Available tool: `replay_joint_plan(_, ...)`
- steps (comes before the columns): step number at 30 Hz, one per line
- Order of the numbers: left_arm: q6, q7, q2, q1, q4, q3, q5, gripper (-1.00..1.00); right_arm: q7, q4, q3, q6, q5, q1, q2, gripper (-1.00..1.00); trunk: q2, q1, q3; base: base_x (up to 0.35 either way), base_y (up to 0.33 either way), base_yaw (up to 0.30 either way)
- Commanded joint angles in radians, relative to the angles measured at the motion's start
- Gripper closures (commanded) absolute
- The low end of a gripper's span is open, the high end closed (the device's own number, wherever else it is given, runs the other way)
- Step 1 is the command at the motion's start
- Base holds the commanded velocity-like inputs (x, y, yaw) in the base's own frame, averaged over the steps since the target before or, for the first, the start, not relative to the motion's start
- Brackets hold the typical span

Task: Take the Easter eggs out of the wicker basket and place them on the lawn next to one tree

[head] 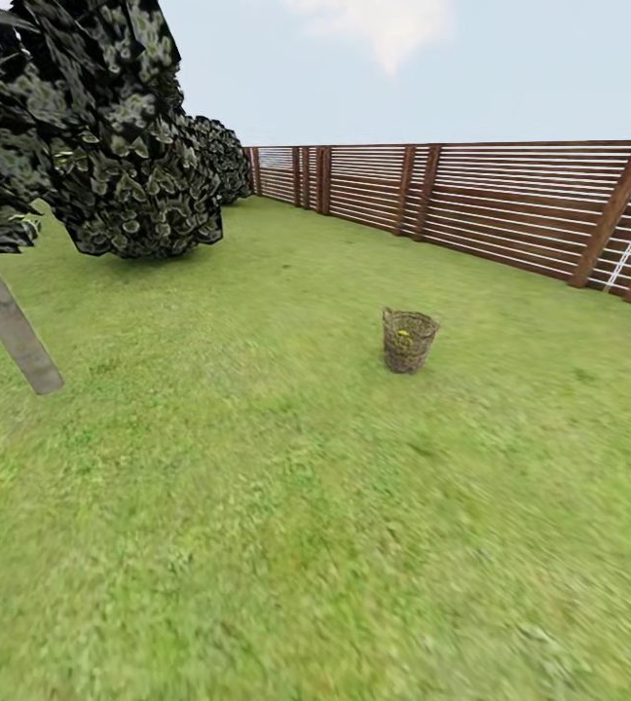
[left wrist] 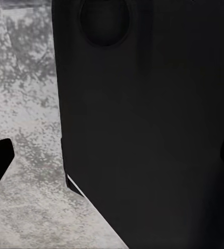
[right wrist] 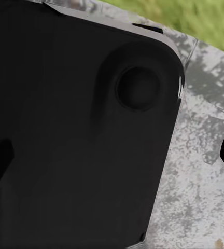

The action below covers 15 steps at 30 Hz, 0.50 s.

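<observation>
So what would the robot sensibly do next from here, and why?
Probably roll forward toward the wicker basket. It stands some way off on the lawn, in front of the fence, with something yellow showing through the weave, likely an egg. The wrist cameras look at dark robot parts and grey paving, so the arms seem tucked, too far to reach.

One wicker basket, one tree trunk, one fence.

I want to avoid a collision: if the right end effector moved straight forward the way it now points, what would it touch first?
Most likely the large black panel, apparently part of the robot's own body, directly ahead in the right wrist view. Grey mottled paving and some grass lie beyond it. Depth is unclear, so how close the panel is cannot be judged.
</observation>
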Motion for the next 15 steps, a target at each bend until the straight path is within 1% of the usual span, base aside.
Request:
replay_joint_plan(1, -0.001, 0.0, 0.0, -0.001, 0.0, 0.0, 0.001, -1.0, 0.0, 0.001, 0.003, -0.003, 0.003, -0.001, 0.0, -1.0, 0.0, 0.001, -0.001, 0.335, 0.157, -0.178)
replay_joint_plan(15, -0.001, 0.0, 0.0, 0.0, 0.0, 0.0, 0.001, -1.0, 0.0, 0.0, 0.003, -0.003, 0.003, -0.001, -0.001, -1.0, 0.0, 0.001, -0.001, 0.333, 0.177, -0.25)
